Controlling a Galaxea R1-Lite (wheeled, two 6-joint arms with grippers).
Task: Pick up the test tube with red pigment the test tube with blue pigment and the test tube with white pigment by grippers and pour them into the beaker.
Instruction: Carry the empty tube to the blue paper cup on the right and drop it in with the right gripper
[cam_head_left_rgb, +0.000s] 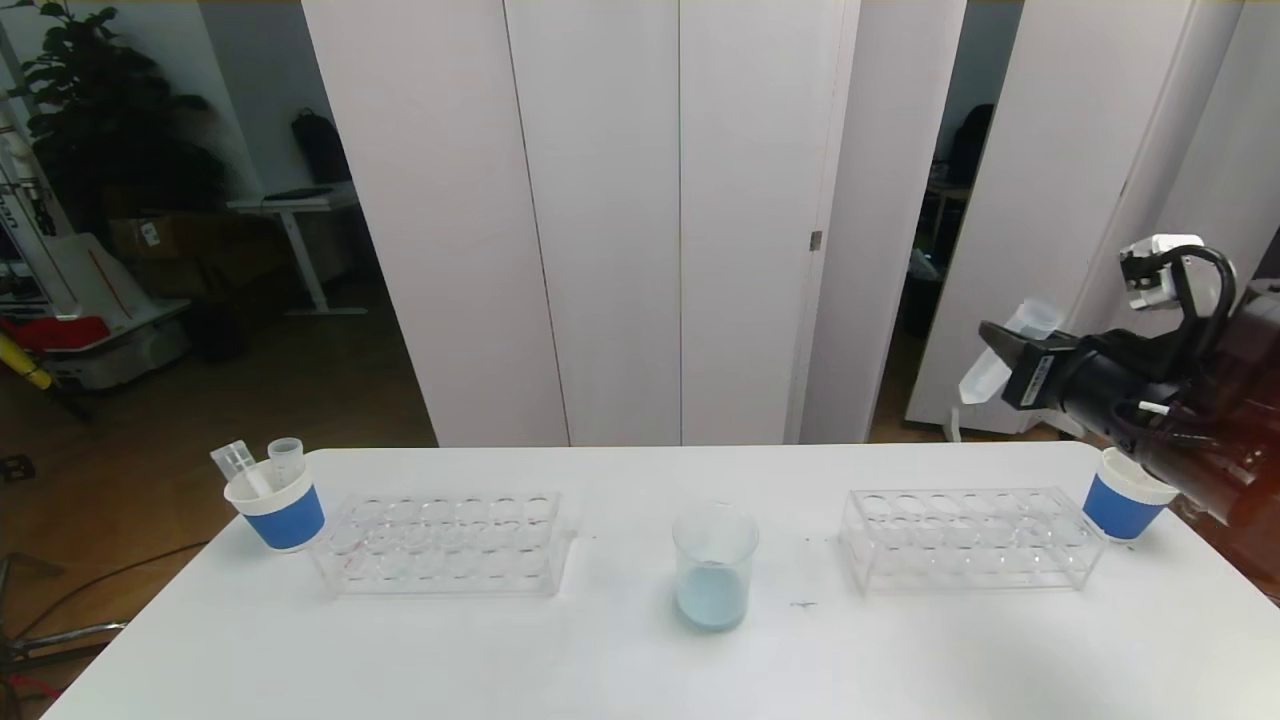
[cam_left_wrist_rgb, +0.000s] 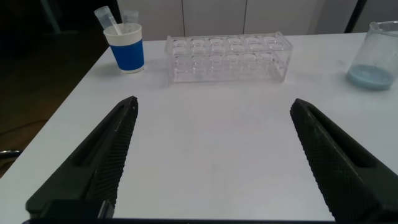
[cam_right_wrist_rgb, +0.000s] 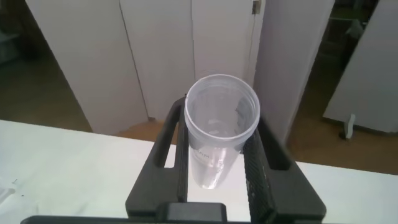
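Observation:
My right gripper (cam_head_left_rgb: 1000, 345) is raised at the far right, beyond the table's back edge, and is shut on a clear test tube (cam_right_wrist_rgb: 221, 118). The tube's open mouth faces the wrist camera and it looks empty; in the head view its tip (cam_head_left_rgb: 982, 385) is pale. I cannot tell whether it is the test tube with white pigment. Tubes with red or blue pigment are out of view. The beaker (cam_head_left_rgb: 713, 565) stands mid-table with pale blue liquid in its lower part. My left gripper (cam_left_wrist_rgb: 214, 102) hangs open low over bare table, with the beaker (cam_left_wrist_rgb: 376, 56) well ahead of it.
Two clear racks (cam_head_left_rgb: 445, 545) (cam_head_left_rgb: 970, 540) flank the beaker, and both look empty. A blue-banded white cup (cam_head_left_rgb: 280, 505) at the back left holds two clear tubes. A second such cup (cam_head_left_rgb: 1125, 495) stands below my right arm. White partition panels rise behind the table.

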